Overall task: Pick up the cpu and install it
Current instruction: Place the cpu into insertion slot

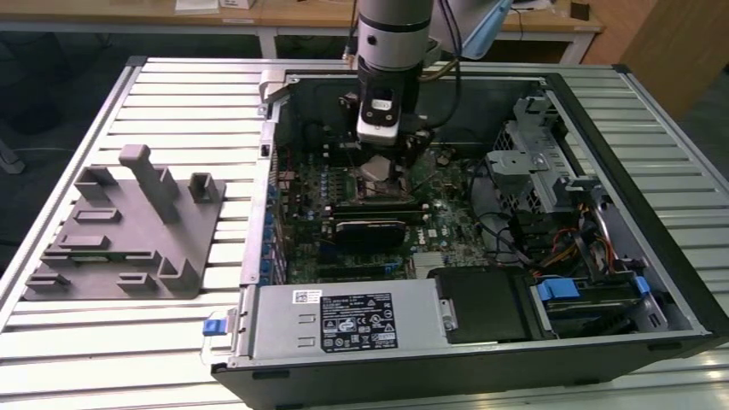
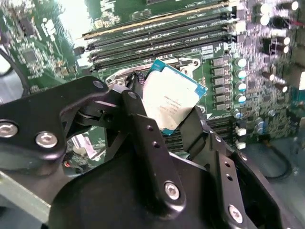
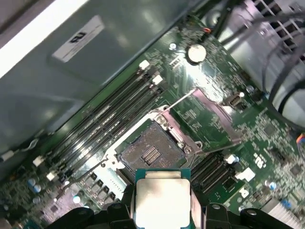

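In the exterior view, the arm (image 1: 393,51) reached down into the open computer case (image 1: 638,213), and its gripper (image 1: 385,158) hung low over the motherboard (image 1: 307,222). The power supply (image 1: 341,320) lay well apart from the gripper, against the case wall. A grey plastic fixture (image 1: 125,231) with upright posts stood outside the case on the slatted table (image 1: 114,342), well apart from the gripper toward the exterior view's left. In the second wrist view, the gripper's (image 2: 164,109) 2 black fingers (image 2: 143,129) were clamped on the cpu (image 2: 169,100), 1 finger on each of 2 opposite edges. The chip sat tilted between the fingers, its pale metal top and teal rim in plain sight. Past the fingertips ran the socket's metal frame (image 2: 121,76) and, farther out, a row of long memory slots (image 2: 157,33). In the first wrist view, the cpu (image 3: 162,202) sat gripped between the fingers (image 3: 198,204), clear of the board. The cpu socket (image 3: 150,152) lay just beyond the fingertips, bare, with its contact field exposed. Its load plate (image 3: 212,117) stood swung open on the socket's far side. A coin cell battery (image 3: 196,52) sat farther off.
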Robot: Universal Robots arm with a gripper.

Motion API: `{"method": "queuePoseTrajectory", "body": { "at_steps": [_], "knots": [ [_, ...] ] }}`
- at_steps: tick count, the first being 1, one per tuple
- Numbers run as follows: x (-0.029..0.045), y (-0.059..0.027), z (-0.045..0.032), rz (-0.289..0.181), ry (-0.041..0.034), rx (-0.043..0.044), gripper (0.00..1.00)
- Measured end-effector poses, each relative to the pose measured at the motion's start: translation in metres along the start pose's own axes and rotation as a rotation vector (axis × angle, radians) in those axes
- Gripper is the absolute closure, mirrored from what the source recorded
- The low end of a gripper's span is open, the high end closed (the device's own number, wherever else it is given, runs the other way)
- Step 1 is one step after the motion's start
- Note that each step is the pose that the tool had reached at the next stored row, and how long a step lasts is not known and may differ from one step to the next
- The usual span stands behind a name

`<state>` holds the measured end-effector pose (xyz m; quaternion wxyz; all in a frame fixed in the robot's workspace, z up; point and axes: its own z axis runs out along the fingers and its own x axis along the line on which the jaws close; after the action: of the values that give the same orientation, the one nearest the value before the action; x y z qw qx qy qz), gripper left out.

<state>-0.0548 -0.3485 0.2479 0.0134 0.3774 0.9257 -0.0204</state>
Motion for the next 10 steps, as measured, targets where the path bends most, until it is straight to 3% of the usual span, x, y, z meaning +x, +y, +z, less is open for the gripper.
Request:
{"method": "queuePoseTrajectory", "body": {
  "at_steps": [10],
  "knots": [
    [0.0, 0.0, 0.0002, 0.178, 0.0049, 0.0071, 0.46]
  ]
}}
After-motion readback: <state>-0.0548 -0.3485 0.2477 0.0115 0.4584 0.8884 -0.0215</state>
